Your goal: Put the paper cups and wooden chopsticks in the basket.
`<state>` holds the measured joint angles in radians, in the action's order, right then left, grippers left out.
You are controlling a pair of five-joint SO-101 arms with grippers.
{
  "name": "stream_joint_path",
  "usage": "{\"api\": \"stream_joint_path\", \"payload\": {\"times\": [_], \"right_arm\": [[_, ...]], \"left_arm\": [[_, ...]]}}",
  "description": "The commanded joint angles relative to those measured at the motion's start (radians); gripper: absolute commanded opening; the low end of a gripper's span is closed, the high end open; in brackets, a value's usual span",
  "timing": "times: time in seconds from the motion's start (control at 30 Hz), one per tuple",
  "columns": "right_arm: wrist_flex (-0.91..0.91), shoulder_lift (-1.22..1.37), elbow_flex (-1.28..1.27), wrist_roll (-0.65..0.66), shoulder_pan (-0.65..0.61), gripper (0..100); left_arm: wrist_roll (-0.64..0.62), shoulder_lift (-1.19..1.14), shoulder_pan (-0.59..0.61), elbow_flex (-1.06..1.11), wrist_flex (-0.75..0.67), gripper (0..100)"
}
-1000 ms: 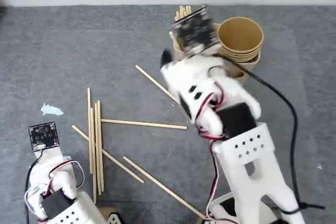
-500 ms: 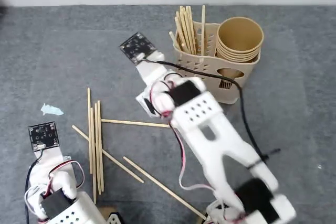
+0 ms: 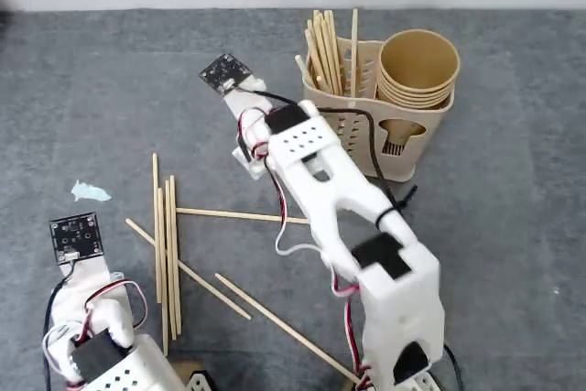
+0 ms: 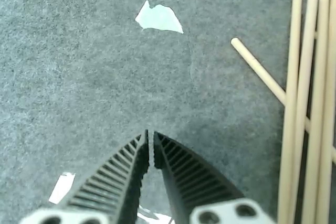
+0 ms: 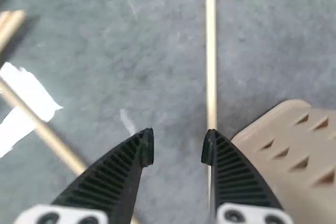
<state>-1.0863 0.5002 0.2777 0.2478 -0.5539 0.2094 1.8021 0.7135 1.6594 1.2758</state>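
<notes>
A grey, felt-covered counter (image 3: 513, 226) seen from above, with two white robot arms rising from its near edge. A beige plastic basket (image 3: 421, 135) stands close to the far edge, a little right of the middle. Its right compartment holds a nested stack of brown paper cups (image 3: 419, 66), open mouths up. Its left compartment holds a sheaf of wooden chopsticks (image 3: 326, 48), standing on end and leaning slightly.

The right arm (image 3: 320, 176) stretches from the near edge across the middle of the counter, its wrist just beside the basket's left side. In its wrist view the right jaws are parted with nothing between them, hanging low over the felt. A single chopstick (image 5: 210, 61) lies flat on the counter and passes close by one jaw tip, next to a corner of the basket (image 5: 286, 145). Another chopstick (image 5: 44, 132) runs slantwise by the other jaw, beside a white scrap (image 5: 26, 103).

The left arm (image 3: 87, 286) sits folded at the near left corner. The left jaws are closed, tips all but touching, empty, pointed down at the felt. A pale blue scrap of paper (image 3: 90, 192) lies near the left edge.

Loose chopsticks lie on the counter's left half: a bundle (image 3: 165, 244) side by side, running near to far; one (image 3: 243, 215) lying crosswise; one (image 3: 188, 272) slanting toward the near edge, and another (image 3: 284, 325) slanting the same way, nearer that edge
</notes>
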Motion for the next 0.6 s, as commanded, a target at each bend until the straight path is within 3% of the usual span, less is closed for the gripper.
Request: {"api": "stream_joint_path", "payload": {"times": [0.0,0.4,0.57], "right_arm": [[-0.010,0.081,0.149,0.054,0.027,15.9],[-0.021,0.318,0.339,0.063,0.053,15.0],[-0.091,0.328,0.341,0.064,0.042,0.4]], "left_arm": [[-0.008,0.015,-0.002,-0.005,-0.023,2],[-0.008,0.015,-0.002,-0.005,-0.023,2],[-0.008,0.015,-0.002,-0.005,-0.023,2]]}}
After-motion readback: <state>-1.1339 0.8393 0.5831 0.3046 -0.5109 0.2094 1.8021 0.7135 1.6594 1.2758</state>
